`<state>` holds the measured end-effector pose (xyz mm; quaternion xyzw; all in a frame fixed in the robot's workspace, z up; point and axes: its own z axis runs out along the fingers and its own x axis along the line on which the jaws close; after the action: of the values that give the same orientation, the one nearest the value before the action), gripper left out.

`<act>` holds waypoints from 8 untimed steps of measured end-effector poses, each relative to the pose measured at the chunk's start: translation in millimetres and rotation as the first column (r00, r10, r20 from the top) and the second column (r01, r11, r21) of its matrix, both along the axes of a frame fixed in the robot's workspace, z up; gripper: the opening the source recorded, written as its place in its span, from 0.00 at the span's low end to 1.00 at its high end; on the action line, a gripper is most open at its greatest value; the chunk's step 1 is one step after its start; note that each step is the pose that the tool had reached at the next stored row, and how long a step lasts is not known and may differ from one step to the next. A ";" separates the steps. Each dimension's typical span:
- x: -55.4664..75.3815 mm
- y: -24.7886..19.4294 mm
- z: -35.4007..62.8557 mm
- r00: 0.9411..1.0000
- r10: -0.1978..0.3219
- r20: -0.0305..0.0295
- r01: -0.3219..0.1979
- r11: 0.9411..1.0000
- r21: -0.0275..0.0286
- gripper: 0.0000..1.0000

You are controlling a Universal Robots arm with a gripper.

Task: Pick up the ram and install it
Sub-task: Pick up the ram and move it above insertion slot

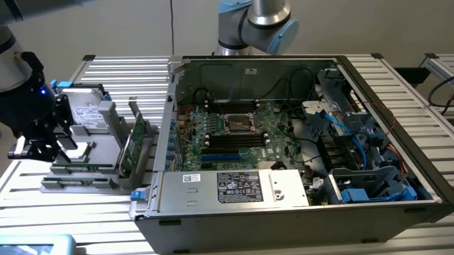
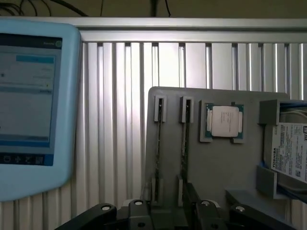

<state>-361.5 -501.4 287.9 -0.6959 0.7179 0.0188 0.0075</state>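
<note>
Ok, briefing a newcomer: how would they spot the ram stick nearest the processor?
Find the grey holder on the slatted aluminium table. Two sticks stand edge-on in its parallel slots. The ram stick beside the square silver processor is yours; its twin stands nearer the tablet.

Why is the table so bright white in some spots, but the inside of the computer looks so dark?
In the exterior view, light bounces off the ribbed metal table at the exterior view's left and washes it white, while the computer case walls shade what lies inside; in the wrist view, the table slats glare pale too, and the tablet screen looks faded by its own glow.
</note>
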 end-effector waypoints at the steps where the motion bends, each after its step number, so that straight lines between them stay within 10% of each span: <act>1: 0.9 0.0 -1.9 1.000 0.000 0.000 0.000 1.000 0.000 0.39; 8: 3.4 0.0 -14.4 1.000 -0.007 0.000 0.007 1.000 0.000 0.39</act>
<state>-358.1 -501.4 273.5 -0.6935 0.7202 0.0185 0.0075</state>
